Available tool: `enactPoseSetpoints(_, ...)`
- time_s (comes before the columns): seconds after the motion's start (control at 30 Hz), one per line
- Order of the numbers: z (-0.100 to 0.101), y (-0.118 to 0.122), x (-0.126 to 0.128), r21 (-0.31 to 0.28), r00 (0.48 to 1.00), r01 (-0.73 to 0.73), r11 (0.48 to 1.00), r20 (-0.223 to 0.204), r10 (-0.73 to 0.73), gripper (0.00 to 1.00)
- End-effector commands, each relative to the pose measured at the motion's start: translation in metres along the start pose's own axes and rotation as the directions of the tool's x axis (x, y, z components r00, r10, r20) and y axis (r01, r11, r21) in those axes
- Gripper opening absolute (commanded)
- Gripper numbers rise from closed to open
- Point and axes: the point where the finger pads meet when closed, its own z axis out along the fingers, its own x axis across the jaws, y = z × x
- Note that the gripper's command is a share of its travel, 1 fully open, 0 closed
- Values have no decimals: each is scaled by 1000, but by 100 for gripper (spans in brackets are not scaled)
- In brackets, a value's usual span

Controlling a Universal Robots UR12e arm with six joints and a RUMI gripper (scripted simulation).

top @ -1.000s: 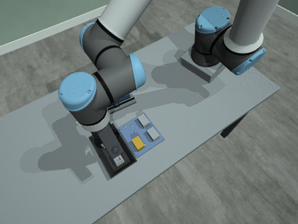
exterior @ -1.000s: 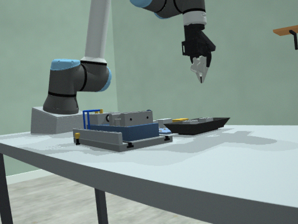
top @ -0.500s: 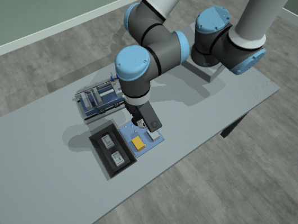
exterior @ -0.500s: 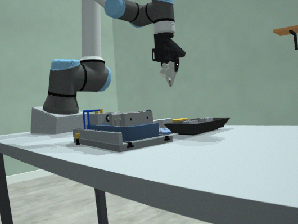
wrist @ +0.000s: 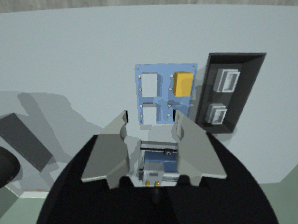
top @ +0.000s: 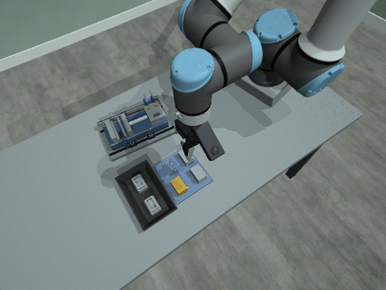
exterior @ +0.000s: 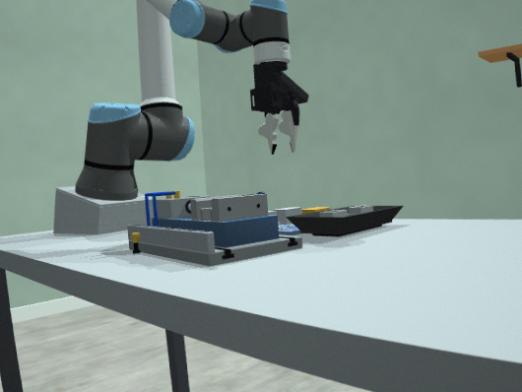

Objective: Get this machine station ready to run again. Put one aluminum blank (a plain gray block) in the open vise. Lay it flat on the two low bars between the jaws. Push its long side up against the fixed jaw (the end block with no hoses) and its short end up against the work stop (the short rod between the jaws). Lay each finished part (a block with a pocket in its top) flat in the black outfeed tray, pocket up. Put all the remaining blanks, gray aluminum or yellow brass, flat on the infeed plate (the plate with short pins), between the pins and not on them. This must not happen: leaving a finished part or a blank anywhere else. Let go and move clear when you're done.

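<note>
My gripper (top: 188,160) (exterior: 282,144) (wrist: 150,110) is open and empty, and hangs high above the blue infeed plate (top: 171,175) (wrist: 164,75). On the plate lie a yellow brass blank (top: 179,186) (exterior: 315,209) (wrist: 183,84) and two gray blanks (wrist: 148,83) (wrist: 148,114). In the top view, one gray blank (top: 198,173) shows fully and my fingers partly hide the other. The black outfeed tray (top: 125,198) (exterior: 345,224) (wrist: 250,110) holds two finished parts (top: 139,183) (top: 152,205) (wrist: 227,80) (wrist: 216,113), pockets up. The vise (top: 124,127) (exterior: 222,222) stands open behind the plate; I see no block in it.
The arm's base block sits at the far end of the table (top: 54,204). The vise's blue hoses (exterior: 155,202) rise at its far end. The tray lies right beside the plate, and the vise close behind both.
</note>
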Motion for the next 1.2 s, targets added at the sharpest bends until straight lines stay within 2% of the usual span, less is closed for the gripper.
enactPoseSetpoints(0.0, -1, 0, 0, 0, 1000, 0, 1000, -1, 0, 40)
enactPoseSetpoints(0.93, 0, 0, 0, 0, 1000, 0, 1000, -1, 0, 40)
enactPoseSetpoints(1.17, 5, 0, 0, 0, 1000, 0, 1000, -1, 0, 40)
